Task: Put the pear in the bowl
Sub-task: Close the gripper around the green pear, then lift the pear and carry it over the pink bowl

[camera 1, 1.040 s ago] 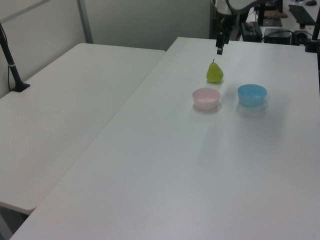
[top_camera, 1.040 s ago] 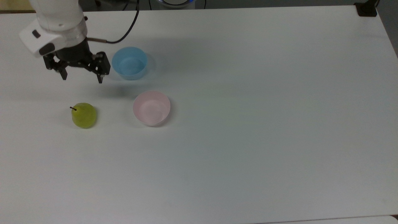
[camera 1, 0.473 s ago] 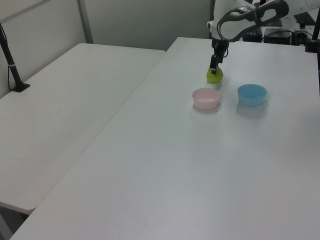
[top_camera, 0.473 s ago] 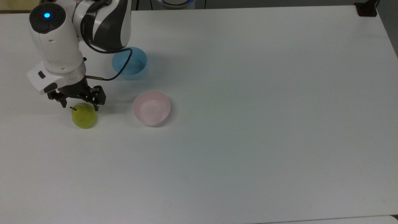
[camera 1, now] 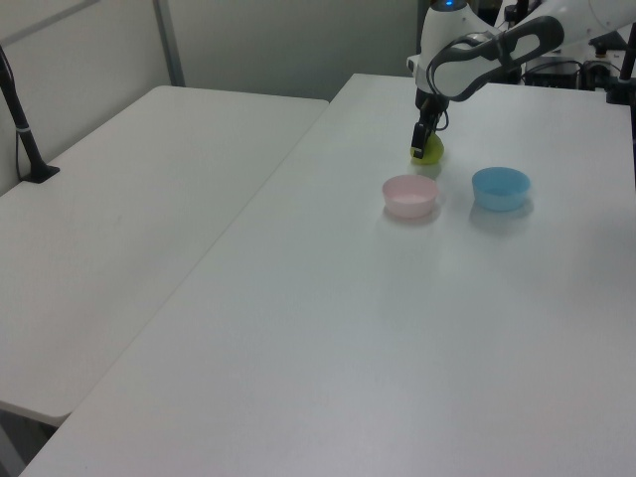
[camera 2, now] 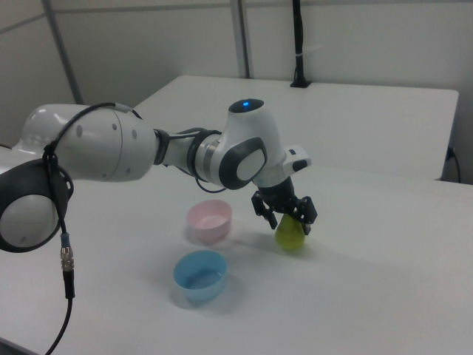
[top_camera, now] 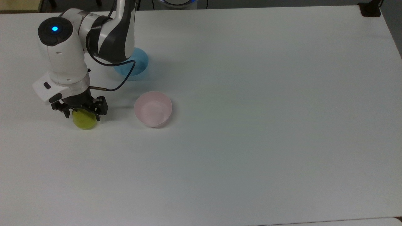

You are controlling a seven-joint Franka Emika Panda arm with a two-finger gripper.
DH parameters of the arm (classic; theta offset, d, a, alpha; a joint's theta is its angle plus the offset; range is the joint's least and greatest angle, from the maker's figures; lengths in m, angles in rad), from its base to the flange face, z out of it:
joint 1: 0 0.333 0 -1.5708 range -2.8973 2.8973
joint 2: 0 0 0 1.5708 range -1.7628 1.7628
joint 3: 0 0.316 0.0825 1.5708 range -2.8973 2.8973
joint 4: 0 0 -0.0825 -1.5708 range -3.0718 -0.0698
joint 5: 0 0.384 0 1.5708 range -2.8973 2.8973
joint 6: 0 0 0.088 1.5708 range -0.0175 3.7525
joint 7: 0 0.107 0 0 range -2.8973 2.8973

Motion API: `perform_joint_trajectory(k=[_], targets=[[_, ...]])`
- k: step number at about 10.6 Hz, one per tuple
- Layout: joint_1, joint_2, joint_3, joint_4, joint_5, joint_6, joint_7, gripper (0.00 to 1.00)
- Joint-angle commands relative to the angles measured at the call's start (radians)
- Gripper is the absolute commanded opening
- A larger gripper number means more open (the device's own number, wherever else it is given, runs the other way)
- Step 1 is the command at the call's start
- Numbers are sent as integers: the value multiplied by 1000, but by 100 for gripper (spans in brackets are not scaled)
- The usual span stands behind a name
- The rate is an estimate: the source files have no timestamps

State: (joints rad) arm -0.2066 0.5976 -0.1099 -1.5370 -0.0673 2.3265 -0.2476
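Over the pear: gripper [top_camera: 83, 115], pointing down from the white arm [top_camera: 62, 56], fingers spread wide on either side of the fruit's top, not pressed to it.
Pear [top_camera: 84, 121]: yellow-green, standing on the table, lower half showing beneath the black fingers [top_camera: 100, 110]; in the right view [camera 2: 291, 235] bracketed by the two fingers, gripper [camera 2: 286, 214] just above.
Pear from the gripper: directly underneath; in the left view [camera 1: 431, 151] partly behind the gripper [camera 1: 421, 142].
Pink bowl [top_camera: 153, 108]: near, at 3 o'clock from the pear in the top view, apart from it, upright, nothing inside.
Blue bowl [top_camera: 135, 66]: at 1 o'clock from the pear, partly under the arm's elbow.
Surface: plain white table [top_camera: 251, 125].
Room: second white table [camera 1: 119, 219] alongside, pale partition walls [camera 2: 148, 44] behind.
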Motion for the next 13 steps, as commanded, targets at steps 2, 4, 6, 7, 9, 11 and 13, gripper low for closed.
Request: perform_joint_trajectory(k=[2,4,6,7,9,11,13], targets=[[-2,7,-2,3,1,27,-28,50],[-2,-5,-2,5,1,19,-26,31],[-8,-44,-2,2,1,-4,-24,30],[-10,-74,-2,-9,1,-31,-24,30],[-8,-143,-2,-34,1,-85,-18,30],[3,-202,9,-38,3,-169,-10,30],[27,-264,27,-67,4,-225,13,30]])
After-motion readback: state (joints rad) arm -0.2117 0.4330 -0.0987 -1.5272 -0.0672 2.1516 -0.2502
